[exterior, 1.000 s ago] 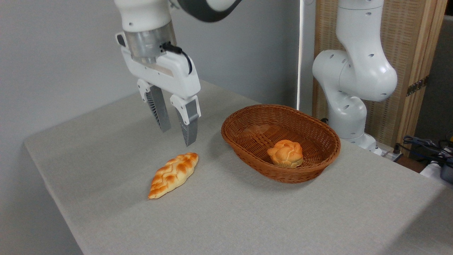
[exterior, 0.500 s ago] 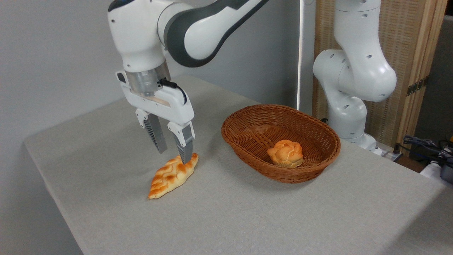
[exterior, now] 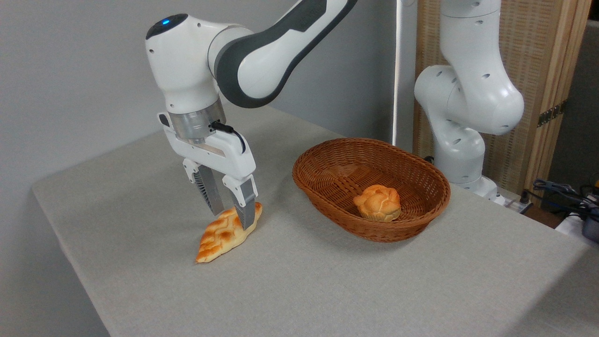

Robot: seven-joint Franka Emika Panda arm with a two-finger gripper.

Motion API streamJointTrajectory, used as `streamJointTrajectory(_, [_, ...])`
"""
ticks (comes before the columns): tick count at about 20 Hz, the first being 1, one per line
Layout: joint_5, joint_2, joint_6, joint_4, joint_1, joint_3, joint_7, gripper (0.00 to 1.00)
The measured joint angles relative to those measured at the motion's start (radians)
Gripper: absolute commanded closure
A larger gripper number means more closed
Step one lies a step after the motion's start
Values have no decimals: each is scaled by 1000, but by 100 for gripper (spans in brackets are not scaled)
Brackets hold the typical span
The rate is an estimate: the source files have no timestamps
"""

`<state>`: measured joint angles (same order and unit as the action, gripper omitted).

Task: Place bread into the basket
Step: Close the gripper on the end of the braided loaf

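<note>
The bread (exterior: 220, 236), a braided golden-orange loaf with pointed ends, lies flat on the grey table left of centre. My gripper (exterior: 232, 218) is down over its upper right half, open, with one grey finger on each side of the loaf; the near fingertip hides part of the crust. The basket (exterior: 412, 220), oval brown wicker, stands to the right of the loaf, apart from it.
A small round knotted bun (exterior: 378, 202) sits inside the basket. My white arm base (exterior: 461, 117) rises behind the basket at the back right. The table's left edge (exterior: 65, 243) runs well away from the loaf. Cables (exterior: 561, 192) lie at far right.
My gripper has come down from well above the table until its open fingers straddle the loaf. The loaf, basket and bun have not moved.
</note>
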<state>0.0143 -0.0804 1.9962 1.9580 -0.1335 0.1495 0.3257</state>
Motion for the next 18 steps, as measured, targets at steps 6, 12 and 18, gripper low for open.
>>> streamJointTrajectory(6, [0, -13, 23, 9, -4, 0, 0, 0])
streamJointTrajectory(12, [0, -17, 33, 24, -6, 16, 0, 0])
streamJointTrajectory(18, [0, -24, 38, 28, -7, 17, 0, 0])
